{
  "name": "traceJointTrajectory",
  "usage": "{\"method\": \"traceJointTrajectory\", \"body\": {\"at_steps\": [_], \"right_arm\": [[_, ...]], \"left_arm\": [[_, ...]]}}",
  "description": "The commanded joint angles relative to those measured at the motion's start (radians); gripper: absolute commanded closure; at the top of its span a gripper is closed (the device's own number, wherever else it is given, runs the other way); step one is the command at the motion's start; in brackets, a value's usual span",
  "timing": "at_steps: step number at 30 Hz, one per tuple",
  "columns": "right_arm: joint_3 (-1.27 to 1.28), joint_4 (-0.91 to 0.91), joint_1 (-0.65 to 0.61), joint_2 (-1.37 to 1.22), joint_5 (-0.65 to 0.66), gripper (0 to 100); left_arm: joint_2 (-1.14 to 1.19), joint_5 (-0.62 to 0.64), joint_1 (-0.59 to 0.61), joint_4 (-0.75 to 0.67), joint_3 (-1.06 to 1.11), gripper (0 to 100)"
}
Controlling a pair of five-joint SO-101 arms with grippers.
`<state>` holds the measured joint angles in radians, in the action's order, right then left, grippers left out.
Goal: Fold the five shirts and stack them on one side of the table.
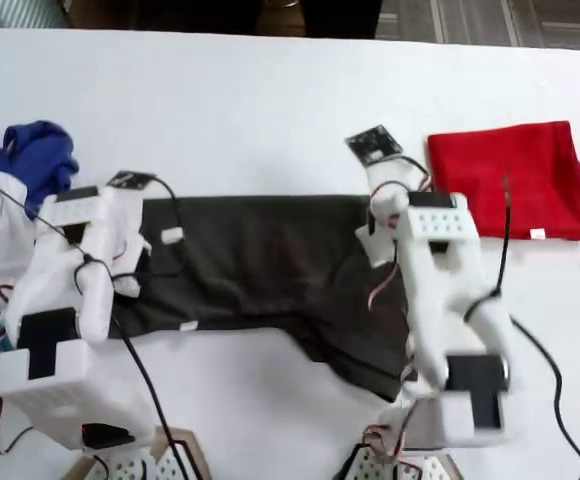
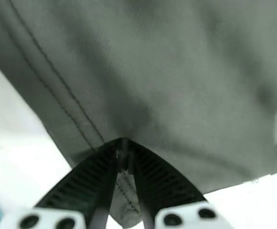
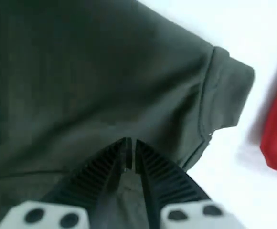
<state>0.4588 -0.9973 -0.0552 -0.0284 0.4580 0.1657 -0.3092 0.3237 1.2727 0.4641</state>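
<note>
Left gripper (image 2: 124,153) and right gripper (image 3: 130,151) each clamped the dark shirt (image 1: 260,255); soft and limp, it would likely sag unless held at both ends.

The dark grey cotton shirt (image 1: 260,260) lies mid-tabletop (image 1: 270,100); folded red shirt (image 1: 515,180) at its right, crumpled blue shirt (image 1: 35,155) left.

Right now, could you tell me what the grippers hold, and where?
Both pinch the dark shirt: left gripper at a stitched edge, right gripper at the edge beside a sleeve.
</note>
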Motion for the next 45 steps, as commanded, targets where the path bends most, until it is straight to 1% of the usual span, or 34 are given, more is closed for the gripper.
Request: {"method": "traceJointTrajectory", "body": {"at_steps": [1, 3, 7, 10, 13, 15, 18, 22, 24, 27, 30, 33, 37, 42, 45], "right_arm": [[-0.141, 0.01, 0.067, -0.162, -0.005, 97.8], [-0.196, -0.001, 0.096, -0.236, -0.002, 97.8], [-0.316, -0.051, 0.108, -0.349, 0.002, 97.8], [-0.393, -0.085, 0.101, -0.394, -0.005, 97.8], [-0.456, -0.139, 0.101, -0.401, -0.006, 97.8], [-0.491, -0.205, 0.101, -0.384, -0.003, 97.8], [-0.514, -0.295, 0.101, -0.321, 0.002, 97.8], [-0.483, -0.341, 0.096, -0.177, 0.002, 97.8], [-0.411, -0.346, 0.065, -0.084, 0.003, 97.8], [-0.213, -0.329, -0.019, 0.084, 0.003, 97.8], [0.055, -0.222, -0.108, 0.268, 0.003, 97.8], [0.304, -0.091, -0.174, 0.424, 0.003, 97.8], [0.532, 0.001, -0.263, 0.539, 0.003, 97.8], [0.666, 0.071, -0.377, 0.556, 0.003, 97.8], [0.677, 0.073, -0.455, 0.564, 0.003, 97.8]], "left_arm": [[-0.046, -0.031, 0.023, 0.017, -0.005, 98], [-0.046, -0.034, 0.043, 0.009, -0.005, 98], [-0.044, -0.055, 0.077, -0.011, -0.007, 98], [-0.044, -0.074, 0.077, -0.035, -0.007, 98], [-0.044, -0.074, 0.077, -0.023, -0.024, 98], [-0.046, -0.08, 0.078, 0.012, -0.044, 98], [-0.054, -0.078, 0.074, 0.104, -0.094, 98], [-0.055, -0.077, 0.072, 0.224, -0.208, 98], [-0.055, -0.075, 0.072, 0.293, -0.278, 98], [-0.055, -0.075, 0.072, 0.373, -0.387, 98], [-0.049, -0.071, 0.069, 0.385, -0.479, 98], [-0.028, -0.006, 0.041, 0.325, -0.496, 98], [0.095, 0.097, -0.009, 0.232, -0.506, 98], [0.285, 0.169, -0.037, 0.092, -0.532, 98], [0.368, 0.178, -0.029, 0.078, -0.572, 98]]}}
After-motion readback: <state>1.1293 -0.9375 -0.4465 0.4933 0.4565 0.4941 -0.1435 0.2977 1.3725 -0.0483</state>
